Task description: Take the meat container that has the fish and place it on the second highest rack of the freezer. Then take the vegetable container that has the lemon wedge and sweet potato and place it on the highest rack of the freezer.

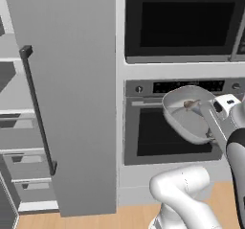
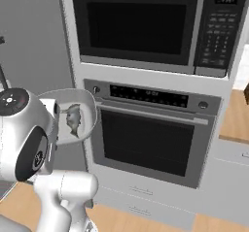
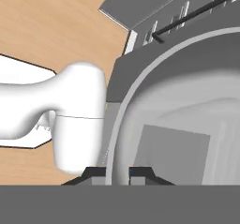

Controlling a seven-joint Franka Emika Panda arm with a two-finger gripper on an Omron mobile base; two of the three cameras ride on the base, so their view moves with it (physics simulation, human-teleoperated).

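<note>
- The gripper (image 3: 117,172) is closed on the rim of the meat container (image 1: 187,112), one finger on each side of the wall.
- The container hangs in the air in front of the black-glass wall oven (image 1: 179,122), tilted, with the fish (image 2: 72,118) inside.
- The freezer (image 1: 24,142) stands open to the left, and the closed fridge door (image 1: 72,98) is between the tub and the shelves.
- I think the arm should carry the tub past the fridge door, keep it more level so the fish does not slide out, and then aim at the second highest rack.
</note>
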